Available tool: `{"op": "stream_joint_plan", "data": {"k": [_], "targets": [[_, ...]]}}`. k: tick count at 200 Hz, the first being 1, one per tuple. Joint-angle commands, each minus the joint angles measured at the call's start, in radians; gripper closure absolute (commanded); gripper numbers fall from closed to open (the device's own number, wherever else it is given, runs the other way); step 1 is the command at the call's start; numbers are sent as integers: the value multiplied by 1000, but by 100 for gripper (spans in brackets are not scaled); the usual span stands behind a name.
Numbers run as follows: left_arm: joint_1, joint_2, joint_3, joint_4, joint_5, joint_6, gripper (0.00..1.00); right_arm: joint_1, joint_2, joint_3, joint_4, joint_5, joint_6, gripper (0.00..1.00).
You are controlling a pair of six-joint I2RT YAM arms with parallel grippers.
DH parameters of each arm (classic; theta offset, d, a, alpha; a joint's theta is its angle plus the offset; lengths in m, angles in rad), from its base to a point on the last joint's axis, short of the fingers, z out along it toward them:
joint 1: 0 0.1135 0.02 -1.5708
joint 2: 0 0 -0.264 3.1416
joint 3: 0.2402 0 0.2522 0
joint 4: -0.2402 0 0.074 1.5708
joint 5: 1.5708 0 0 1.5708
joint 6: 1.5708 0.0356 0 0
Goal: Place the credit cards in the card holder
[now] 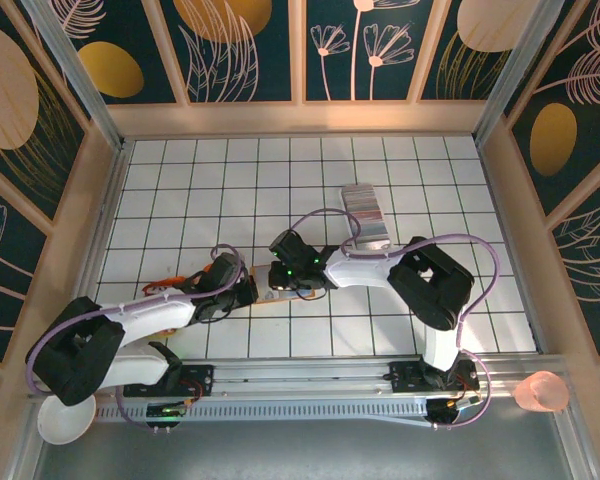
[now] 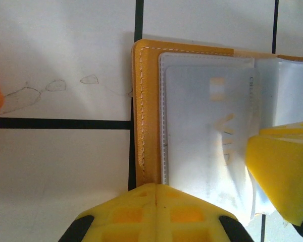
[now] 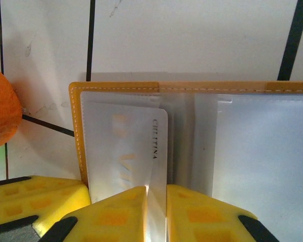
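- One left gripper point(image 2: 156, 199) sits left of centre on the white gridded table point(image 1: 180, 180). Its yellow fingertips are pressed together with nothing seen between them. They overlap the near edge of the card holder, and whether they bear down on it cannot be told.
- One orange shape point(image 3: 2, 111) is cut off by the frame's left edge, so what it is stays unclear.
- One card holder point(image 2: 147, 111) lies open and flat between the two grippers, with a tan stitched border and a pale inside. From above the grippers hide most of it.
- One credit card point(image 3: 123, 151), pale grey with faint lettering, lies partly inside the left pocket.
- One right gripper point(image 3: 156, 204) is opening at that card's near edge, its yellow pads apart.
- Many more credit cards point(image 1: 365, 213) stand on edge in a row further back and to the right, well apart from the holder. They are too tightly packed to count.
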Motion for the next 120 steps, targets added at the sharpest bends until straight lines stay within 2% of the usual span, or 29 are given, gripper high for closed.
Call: {"op": "stream_joint_plan", "data": {"k": [1, 38, 65, 105, 120], "targets": [[-3, -50, -20, -48, 0, -11, 94, 18, -35, 25, -41, 50, -1, 77], [-3, -139, -1, -97, -10, -20, 89, 19, -115, 25, -129, 158, -12, 70], [-3, -184, 12, -128, -8, -30, 89, 20, -191, -6, -158, 195, -4, 69], [-3, -184, 16, -88, 92, -33, 90, 47, -287, -103, -166, 254, 68, 69], [-2, -164, 18, -93, 90, -33, 91, 53, -292, -142, -158, 257, 97, 68]]}}
